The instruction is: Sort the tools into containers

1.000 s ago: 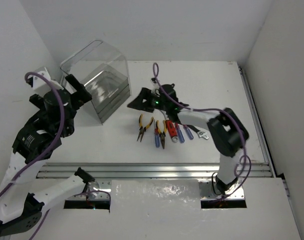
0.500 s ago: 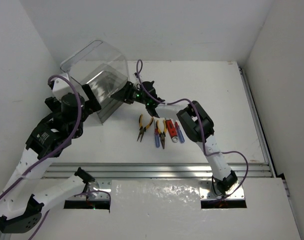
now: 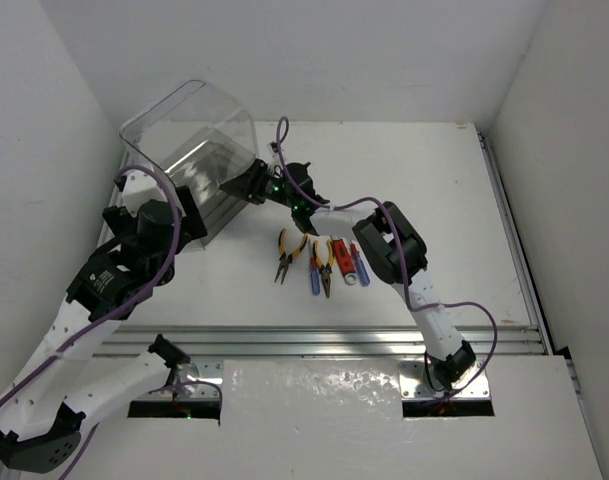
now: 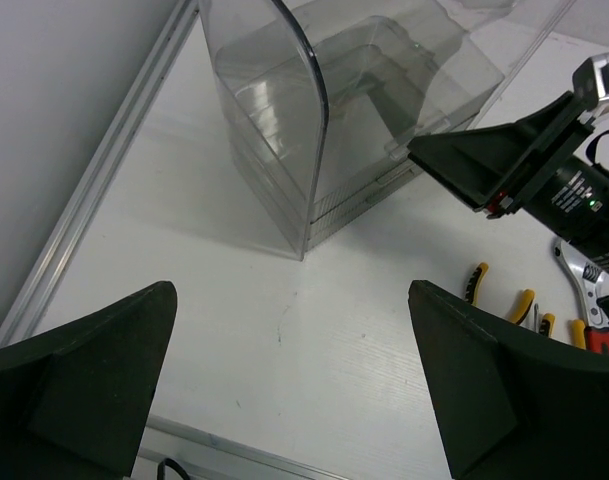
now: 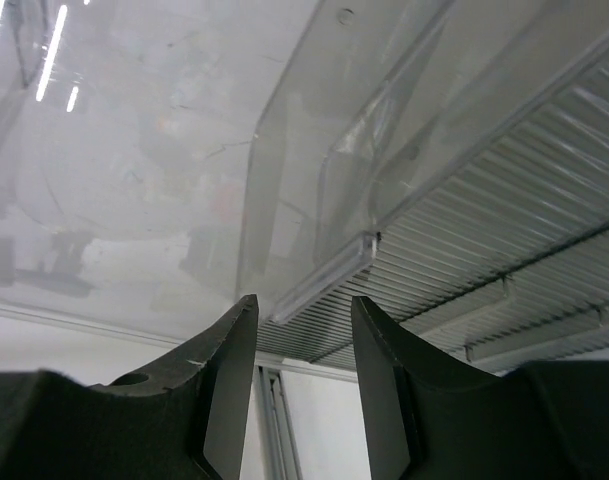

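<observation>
Right gripper (image 5: 302,305), fingers narrowly parted and empty, noses at the box's (image 4: 264,110) tray lip (image 5: 319,278), likely to pull it open; left gripper (image 4: 292,290) hangs wide, empty; tools (image 3: 324,262) lie unsorted.

White table (image 3: 434,160), plain white walls (image 3: 334,50)

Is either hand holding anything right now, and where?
Nothing held: left hand open, empty; right hand open, fingers at a tray lip of the clear box, not clamped.
</observation>
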You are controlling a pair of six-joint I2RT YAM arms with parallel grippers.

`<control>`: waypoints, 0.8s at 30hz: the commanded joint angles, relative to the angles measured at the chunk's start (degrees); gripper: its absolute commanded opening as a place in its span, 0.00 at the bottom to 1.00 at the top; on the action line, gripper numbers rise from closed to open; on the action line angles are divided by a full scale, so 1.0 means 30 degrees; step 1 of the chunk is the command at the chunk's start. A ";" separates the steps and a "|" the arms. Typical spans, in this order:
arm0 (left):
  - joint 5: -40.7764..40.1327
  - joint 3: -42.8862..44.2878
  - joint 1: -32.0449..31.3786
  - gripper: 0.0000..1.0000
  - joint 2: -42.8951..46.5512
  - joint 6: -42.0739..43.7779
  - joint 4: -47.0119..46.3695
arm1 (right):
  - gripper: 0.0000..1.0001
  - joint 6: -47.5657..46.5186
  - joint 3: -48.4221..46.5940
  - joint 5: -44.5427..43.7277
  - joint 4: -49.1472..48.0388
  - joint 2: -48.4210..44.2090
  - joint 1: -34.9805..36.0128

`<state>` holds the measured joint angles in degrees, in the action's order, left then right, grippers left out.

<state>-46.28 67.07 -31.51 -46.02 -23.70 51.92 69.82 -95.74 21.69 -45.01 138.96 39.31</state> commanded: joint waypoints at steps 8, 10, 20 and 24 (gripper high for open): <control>-0.0217 -0.0530 0.0131 1.00 0.0457 0.0284 -0.0989 | 0.40 0.0690 -0.1541 -0.0288 -0.0932 0.0174 0.0051; -0.0246 -0.0559 0.0160 1.00 0.0545 0.0284 -0.0960 | 0.36 0.0983 -0.1601 -0.0317 -0.1196 0.0293 0.0022; -0.0101 -0.1057 0.0131 1.00 0.0808 0.0226 -0.1017 | 0.06 0.0838 -0.1337 -0.0932 -0.0202 -0.0908 0.0080; 0.0076 -0.1086 0.0131 1.00 0.0867 0.0196 -0.1018 | 0.04 0.1158 -0.1075 -0.1020 0.0065 -0.1142 0.0051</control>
<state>-46.17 63.92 -31.51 -44.18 -23.38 51.20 74.06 -97.78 20.14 -42.74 139.68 39.31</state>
